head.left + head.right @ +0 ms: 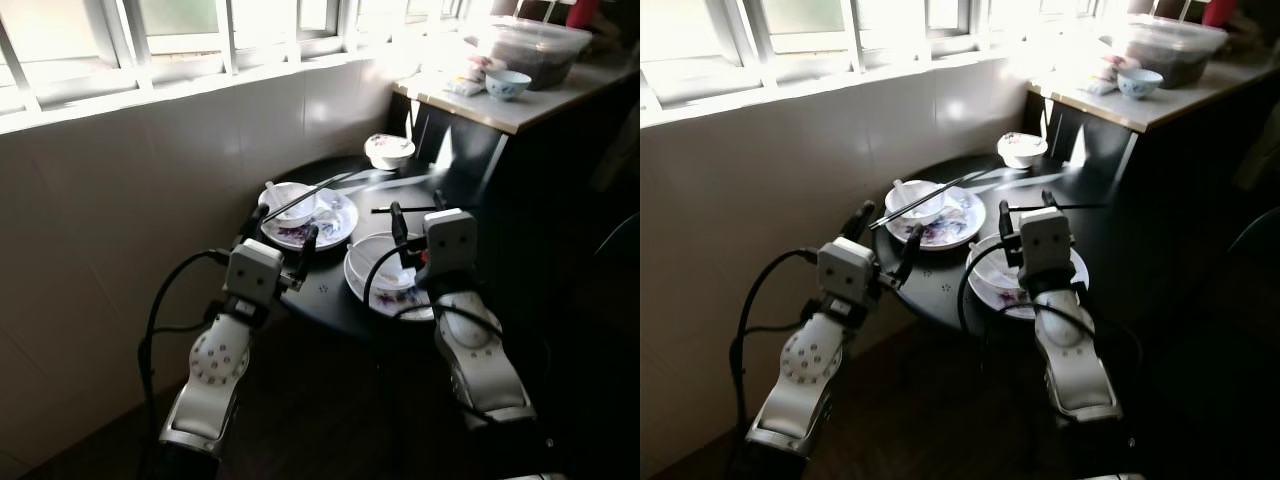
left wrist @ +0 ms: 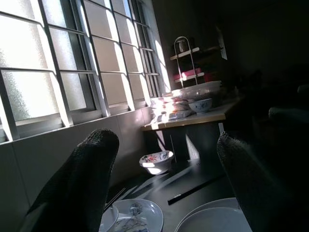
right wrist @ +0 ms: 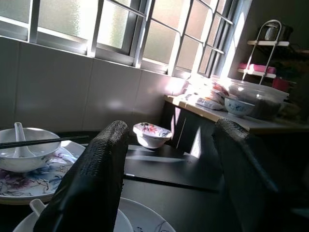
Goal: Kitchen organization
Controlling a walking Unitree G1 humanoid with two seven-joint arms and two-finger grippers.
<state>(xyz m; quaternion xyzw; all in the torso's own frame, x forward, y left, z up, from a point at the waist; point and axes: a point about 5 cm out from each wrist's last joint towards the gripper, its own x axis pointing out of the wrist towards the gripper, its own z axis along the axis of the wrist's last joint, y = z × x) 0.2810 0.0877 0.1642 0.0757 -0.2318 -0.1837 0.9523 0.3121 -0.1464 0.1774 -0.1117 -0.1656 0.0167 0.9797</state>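
A round black table holds dishes. On its left a floral plate carries a white bowl with a spoon and dark chopsticks across it. Nearer me, a second white bowl sits on a plate. A small floral bowl stands at the far edge, and another pair of chopsticks lies on the table. My left gripper is open at the table's near left edge, beside the floral plate. My right gripper is open above the nearer bowl. Neither holds anything.
A white tiled wall with windows runs along the left. A light counter at the back right holds a blue-patterned bowl, a clear plastic tub and packets. Dark floor lies below the table.
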